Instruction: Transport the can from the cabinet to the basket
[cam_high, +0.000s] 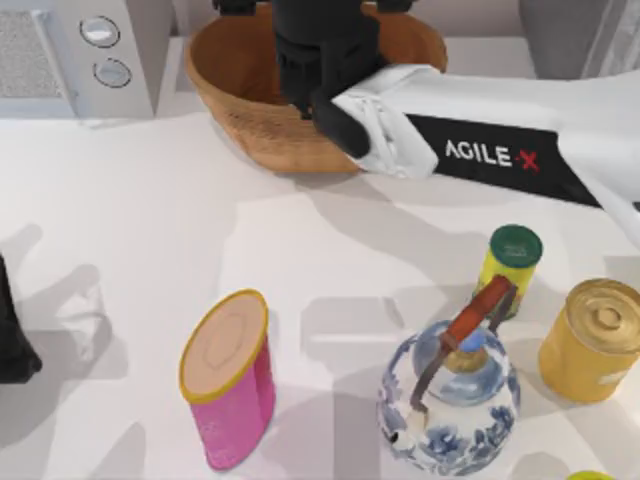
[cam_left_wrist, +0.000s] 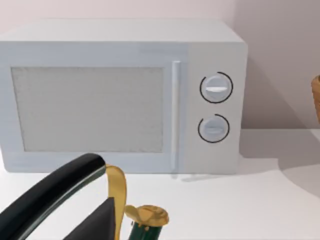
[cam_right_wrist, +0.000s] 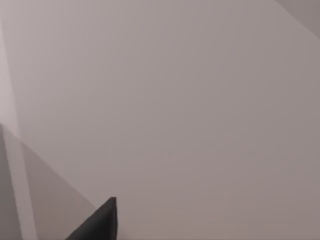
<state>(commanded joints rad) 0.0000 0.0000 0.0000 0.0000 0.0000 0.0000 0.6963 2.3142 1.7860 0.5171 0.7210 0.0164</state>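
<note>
My right arm (cam_high: 500, 140) reaches in from the right, its wrist over the basket (cam_high: 240, 95) at the table's back edge. I cannot tell whether its claw is apart or clamped, nor where the can lies against it. My left arm (cam_high: 12, 340) sits parked at the left edge, facing the microwave (cam_left_wrist: 120, 95).

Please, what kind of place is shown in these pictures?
Probably a kitchen worktop, in a rendered scene. A microwave stands at the back of a white table, next to a wicker basket, and a blue and white teapot and a yellow tin stand nearer the front.
</note>
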